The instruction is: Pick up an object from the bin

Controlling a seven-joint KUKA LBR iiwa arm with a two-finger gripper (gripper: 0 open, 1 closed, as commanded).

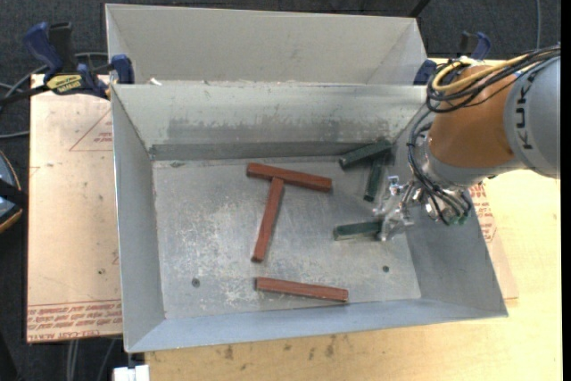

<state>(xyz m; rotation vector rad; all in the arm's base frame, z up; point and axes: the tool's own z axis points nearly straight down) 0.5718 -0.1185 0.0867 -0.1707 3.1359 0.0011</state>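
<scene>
My gripper (389,217) hangs low at the right side of the bin floor. It is right at the right end of a short dark green bar (355,231) that lies flat, and I cannot tell if it touches it. Just behind the gripper, a second dark green bar (375,181) lies nearly upright in the picture. A third one (365,156) rests against the foot of the back wall.
Three red-brown bars lie to the left. One (288,178) lies crosswise with another (268,219) below it, forming a T, and a third (302,289) sits near the front wall. The arm with its orange cover reaches over the right wall.
</scene>
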